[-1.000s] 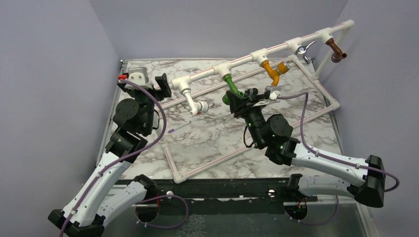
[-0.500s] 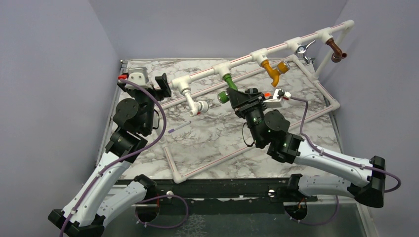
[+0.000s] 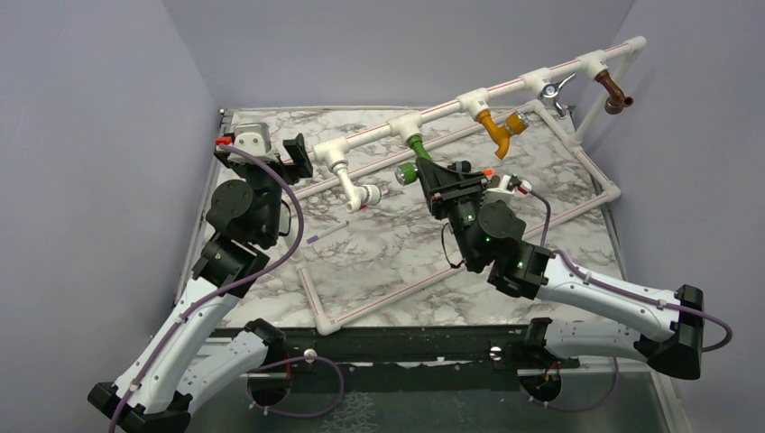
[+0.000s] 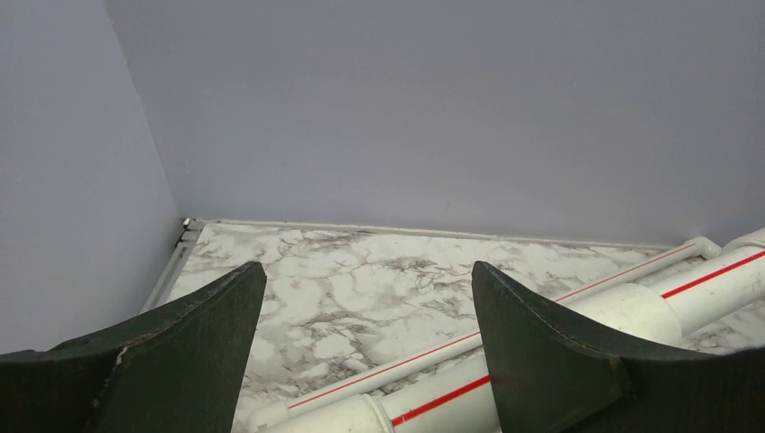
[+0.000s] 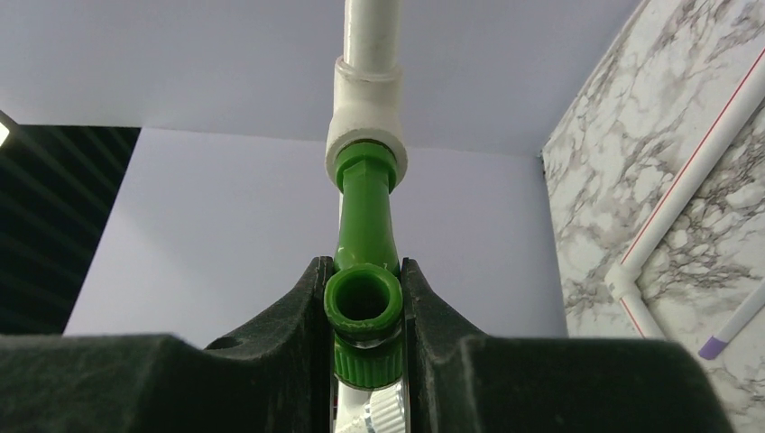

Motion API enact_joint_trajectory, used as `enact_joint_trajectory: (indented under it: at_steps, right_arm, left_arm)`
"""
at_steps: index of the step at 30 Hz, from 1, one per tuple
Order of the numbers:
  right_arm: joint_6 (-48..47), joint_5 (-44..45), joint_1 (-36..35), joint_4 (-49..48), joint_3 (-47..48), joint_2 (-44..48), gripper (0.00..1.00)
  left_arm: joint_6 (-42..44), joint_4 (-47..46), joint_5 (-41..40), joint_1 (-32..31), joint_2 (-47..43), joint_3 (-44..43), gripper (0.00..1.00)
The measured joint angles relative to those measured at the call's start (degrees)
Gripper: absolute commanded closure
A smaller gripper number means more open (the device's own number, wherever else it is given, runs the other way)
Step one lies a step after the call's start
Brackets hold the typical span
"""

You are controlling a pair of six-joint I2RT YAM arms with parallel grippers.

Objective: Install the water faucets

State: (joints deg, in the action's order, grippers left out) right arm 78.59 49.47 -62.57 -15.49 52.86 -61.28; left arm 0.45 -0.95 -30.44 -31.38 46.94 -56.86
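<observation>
The green faucet (image 3: pixel 416 146) hangs with its stem in a white tee (image 5: pixel 365 117) on the pipe frame (image 3: pixel 519 84). My right gripper (image 3: pixel 428 177) is shut on it. In the right wrist view my right gripper (image 5: pixel 363 302) clamps both sides of the green faucet (image 5: pixel 364 225), whose round open mouth faces the camera; a ribbed green knob shows just below. My left gripper (image 3: pixel 281 153) stands open at the frame's left end. In the left wrist view my left gripper (image 4: pixel 368 298) holds nothing, and the white pipe frame (image 4: pixel 577 307) passes under its right finger.
Other faucets hang from the same pipe: white (image 3: pixel 356 189), yellow (image 3: pixel 501 129), chrome (image 3: pixel 555 93) and brown (image 3: pixel 615 90). A thin purple-tipped stick (image 3: pixel 327 233) lies on the marble table (image 3: pixel 388 262). The frame's lower rails run across the table. Grey walls close in left, right and behind.
My right wrist has rolled while gripping the green faucet, and the faucet's knob has swung a little up and left. The left arm has not moved.
</observation>
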Motion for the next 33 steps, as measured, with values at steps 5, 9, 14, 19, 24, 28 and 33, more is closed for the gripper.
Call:
enact_joint_trajectory:
  at_steps: [5, 9, 14, 19, 24, 28, 33]
  right_arm:
    - [4.98, 0.0, 0.0, 0.87, 0.0, 0.02, 1.0]
    - [6.73, -0.02, 0.0, 1.55, 0.0, 0.22, 0.88]
    - [6.91, 0.02, 0.0, 2.1, 0.04, 0.28, 0.61]
    - [7.45, 0.94, 0.04, 3.21, 0.13, 1.14, 0.41]
    - [7.39, 1.64, 0.15, 4.79, 0.35, 2.54, 0.34]
    - [7.21, 1.68, 0.15, 6.8, 0.87, 2.89, 0.32]
    - [5.33, 1.68, 0.15, 9.99, 1.09, 3.85, 0.3]
  left_arm:
    - [0.0, 0.02, 0.0, 0.02, 0.0, 0.0, 0.15]
    - [0.0, 0.02, 0.0, 0.0, 0.0, 0.0, 0.15]
    - [0.0, 0.02, 0.02, 0.0, 0.0, 0.0, 0.15]
    - [0.0, 0.02, 0.0, -0.02, -0.02, 0.0, 0.15]
    - [0.0, 0.04, 0.0, -0.04, 0.0, 0.0, 0.15]
    - [0.0, 0.04, 0.0, -0.04, 0.0, 0.0, 0.15]
    - [0.0, 0.02, 0.0, -0.04, 0.0, 0.0, 0.15]
